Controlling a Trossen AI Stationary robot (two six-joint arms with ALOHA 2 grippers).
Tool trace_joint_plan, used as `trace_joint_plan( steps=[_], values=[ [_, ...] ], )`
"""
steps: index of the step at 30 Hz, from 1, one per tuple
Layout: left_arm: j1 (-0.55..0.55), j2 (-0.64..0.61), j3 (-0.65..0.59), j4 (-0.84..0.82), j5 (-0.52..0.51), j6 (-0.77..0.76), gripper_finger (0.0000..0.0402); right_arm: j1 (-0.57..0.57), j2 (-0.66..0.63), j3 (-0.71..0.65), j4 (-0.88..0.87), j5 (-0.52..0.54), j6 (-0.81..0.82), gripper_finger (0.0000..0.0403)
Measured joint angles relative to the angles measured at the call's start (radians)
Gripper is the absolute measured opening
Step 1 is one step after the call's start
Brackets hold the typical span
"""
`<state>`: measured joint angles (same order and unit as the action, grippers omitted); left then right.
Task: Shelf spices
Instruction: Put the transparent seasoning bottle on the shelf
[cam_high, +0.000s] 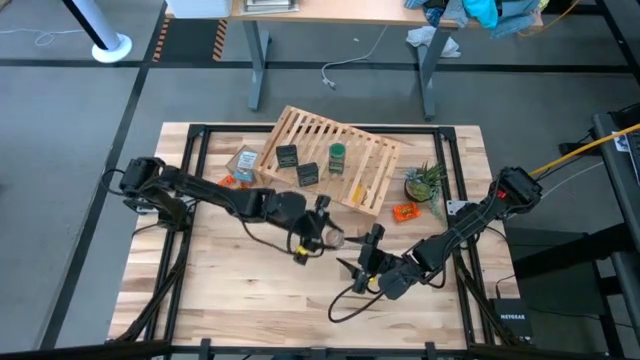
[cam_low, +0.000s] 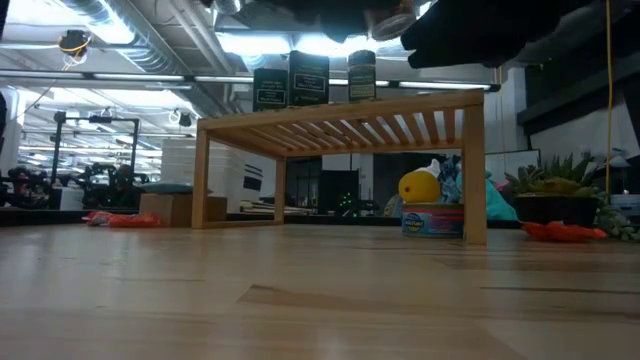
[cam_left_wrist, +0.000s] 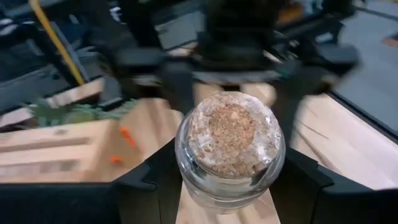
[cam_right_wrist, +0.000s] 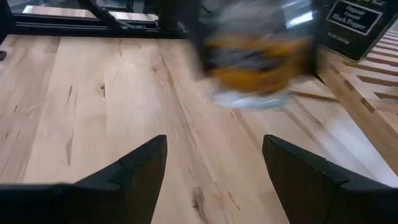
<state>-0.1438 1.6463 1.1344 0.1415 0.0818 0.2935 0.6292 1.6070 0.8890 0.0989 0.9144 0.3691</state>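
Left pincer (cam_high: 322, 236) out over the middle of the bench (cam_high: 220, 300), clenched on the tiny clear glass jar (cam_left_wrist: 230, 149), cork stopper facing its wrist camera. Just beyond, on the tilted slatted shelf (cam_high: 375, 150), two dark squarish jars (cam_high: 288, 156) and (cam_high: 307, 175) with pale labels, then the green round jar (cam_high: 337, 156), all three upright on the bars. Further right, right pincer (cam_high: 368, 262) near the held jar, fingers (cam_right_wrist: 134, 165) spread apart, gripping nothing. Small potted plant (cam_high: 425, 182) beside the shelf's right end.
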Motion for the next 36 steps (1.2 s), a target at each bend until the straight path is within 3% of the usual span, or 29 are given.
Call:
trace_joint_plan(
  steps=[5,15,28,36],
  values=[
    [0.049,-0.001,0.076,-0.003,0.0,-0.04,0.0177,0.037,-0.011,0.0,-0.027,0.036,-0.001,0.027],
    [0.095,-0.002,0.22,-0.134,0.0,-0.052,0.0177,0.213,-0.123,0.0,-0.033,0.307,-0.01,0.027],
    [0.208,0.007,0.255,-0.318,-0.001,-0.098,0.0177,0.255,-0.167,0.0,-0.014,0.355,-0.043,0.027],
    [0.25,0.015,0.255,-0.331,0.0,-0.111,0.0177,0.255,-0.167,0.0,0.02,0.377,-0.12,0.027]
  ],
)
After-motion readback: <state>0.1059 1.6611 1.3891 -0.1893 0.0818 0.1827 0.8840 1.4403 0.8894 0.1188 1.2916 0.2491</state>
